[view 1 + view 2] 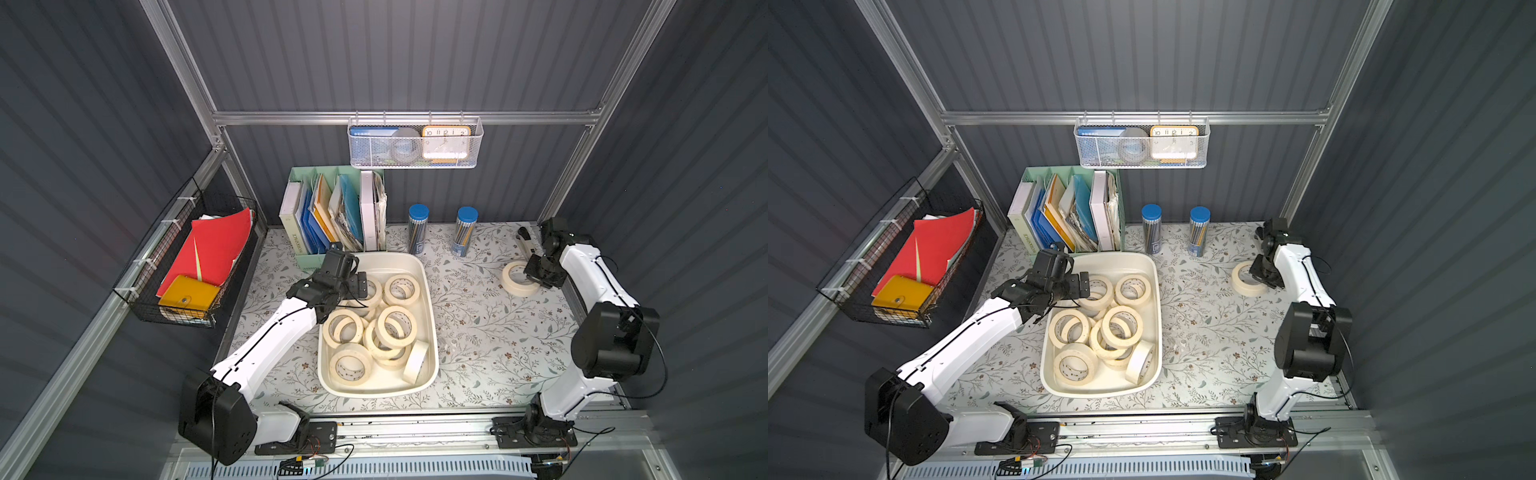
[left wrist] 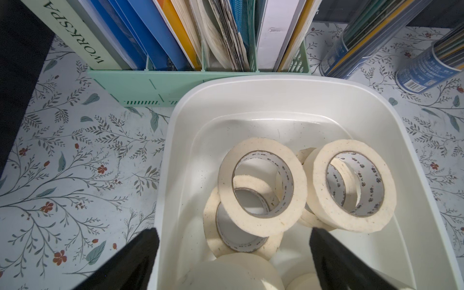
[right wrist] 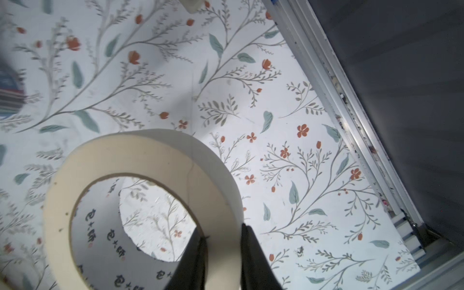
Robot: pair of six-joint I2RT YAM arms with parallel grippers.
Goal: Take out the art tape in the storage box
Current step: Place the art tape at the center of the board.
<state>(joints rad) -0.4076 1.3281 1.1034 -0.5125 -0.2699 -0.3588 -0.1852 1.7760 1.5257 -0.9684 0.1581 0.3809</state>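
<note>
Tape rolls crowd the box. I count nine, though some lie half buried under others, and one stands on edge against the box's right wall. One more roll is out, well to the right of the box. Its wall is pinched by the right claw, with one finger inside the ring and one outside; whether it touches the surface I cannot tell. The left claw hangs spread wide over the box's far left corner, gripping nothing, with one finger outside the box's wall and the other above the rolls.

Just behind the box stands one mint organiser packed with books and folders. Two blue-capped pencil tubes stand behind the box's right corner. Above and behind the box, one white mesh basket hangs from a rail with a clock inside. Left of the box, one black wire basket on the side wall holds red folders and a yellow wallet.

The surface is covered in a pale floral print. The walls around it are dark grey ribbed panels set in an aluminium frame.
</note>
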